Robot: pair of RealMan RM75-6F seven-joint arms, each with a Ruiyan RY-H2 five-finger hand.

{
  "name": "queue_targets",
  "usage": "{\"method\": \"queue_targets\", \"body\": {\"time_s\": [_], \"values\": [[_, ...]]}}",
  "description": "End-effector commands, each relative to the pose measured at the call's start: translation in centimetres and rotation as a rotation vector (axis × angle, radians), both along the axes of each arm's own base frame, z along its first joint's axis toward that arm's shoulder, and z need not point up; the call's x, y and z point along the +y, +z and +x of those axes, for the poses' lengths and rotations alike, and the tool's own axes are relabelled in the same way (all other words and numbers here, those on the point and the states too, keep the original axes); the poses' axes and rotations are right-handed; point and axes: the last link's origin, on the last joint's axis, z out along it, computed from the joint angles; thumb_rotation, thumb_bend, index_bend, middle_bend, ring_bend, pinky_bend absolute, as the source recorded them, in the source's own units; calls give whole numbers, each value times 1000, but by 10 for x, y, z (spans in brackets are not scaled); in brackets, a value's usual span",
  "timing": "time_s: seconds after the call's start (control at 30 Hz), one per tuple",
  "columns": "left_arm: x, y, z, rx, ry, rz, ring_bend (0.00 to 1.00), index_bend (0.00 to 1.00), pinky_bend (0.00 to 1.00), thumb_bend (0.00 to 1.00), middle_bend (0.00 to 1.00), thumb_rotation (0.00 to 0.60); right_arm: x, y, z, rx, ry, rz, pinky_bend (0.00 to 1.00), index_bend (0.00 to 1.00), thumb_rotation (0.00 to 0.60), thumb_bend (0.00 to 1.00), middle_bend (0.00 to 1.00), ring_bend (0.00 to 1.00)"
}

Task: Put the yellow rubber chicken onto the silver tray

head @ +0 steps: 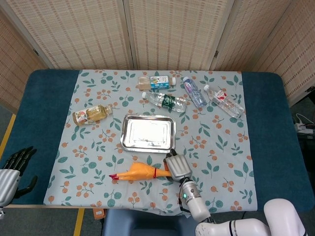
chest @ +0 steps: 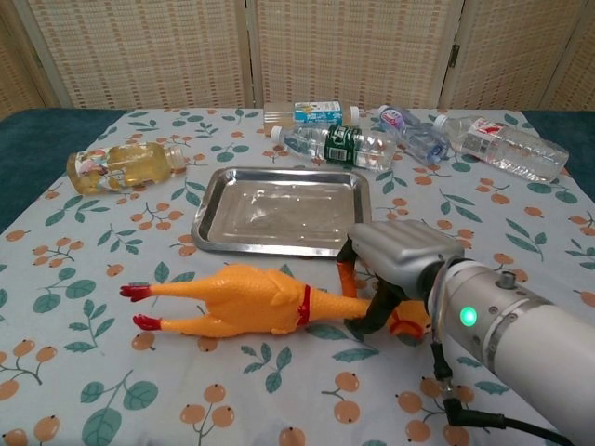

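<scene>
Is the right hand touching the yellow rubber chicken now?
Touching. In the chest view the right hand has its fingers closed around the neck of the yellow rubber chicken, with no gap between them.

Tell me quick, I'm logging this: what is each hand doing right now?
Left hand: open, holding nothing, off the table's edge.
Right hand: closed on the rubber chicken at its neck.

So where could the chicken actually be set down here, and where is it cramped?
The silver tray holds nothing. Bare cloth lies right of it, below the clear bottles, and left of it, below the amber bottle. The far strip behind the tray is crowded with bottles.
</scene>
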Motion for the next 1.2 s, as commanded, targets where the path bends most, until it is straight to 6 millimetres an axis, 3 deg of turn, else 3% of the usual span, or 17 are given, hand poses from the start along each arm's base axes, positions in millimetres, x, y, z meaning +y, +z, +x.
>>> {"method": "queue_targets", "body": {"time_s": [0.03,0.27,0.5,0.73,0.87,0.93,1.0,1.2], "values": [[0,0,0,1,0,0,0,0,94,451,0,600,-1,12,4,-70,31,-49,873,844,600,327,489,572],[1,-3,0,13,3,-2,0,0,94,451,0,600,-3,35,11,-141,74,-105,949,887,600,337,536,646],[1,-8,6,16,-47,5,0,0,107,452,0,600,-9,55,12,-251,107,-143,1000,933,600,368,607,799],[0,-23,19,-140,-167,-85,77,0,242,451,72,600,-15,73,16,-412,133,-101,1000,943,600,391,703,948],[3,-32,24,-198,-206,-136,98,0,285,434,93,600,-17,78,16,-447,142,-86,1000,943,600,391,710,959],[7,-41,33,-260,-230,-189,62,0,280,410,64,600,-18,81,16,-463,150,-86,1000,943,600,391,711,959],[25,-59,57,-364,-245,-328,17,0,255,389,21,600,-20,84,18,-487,140,-79,1000,943,600,391,711,959],[62,-78,93,-344,-141,-506,0,0,113,349,0,600,-27,82,23,-485,128,-64,1000,943,600,391,711,959]]}}
